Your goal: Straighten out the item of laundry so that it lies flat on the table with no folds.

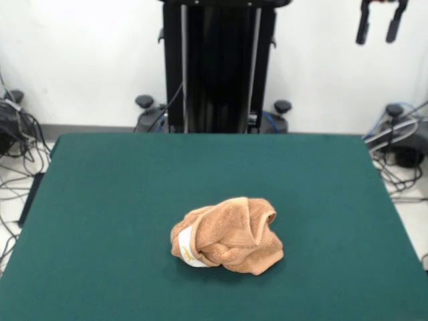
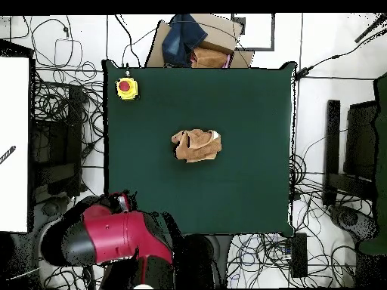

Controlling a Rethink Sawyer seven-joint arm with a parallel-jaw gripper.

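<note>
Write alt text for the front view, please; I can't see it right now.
A crumpled orange-tan terry towel with a white tag lies bunched near the middle of the dark green felt-topped table. The robot's black hand hangs open at the top right, far from the towel.

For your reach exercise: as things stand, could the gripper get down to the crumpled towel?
Probably yes. The gripper hangs open, drawn back high above the table, and nothing stands near the towel.
</note>
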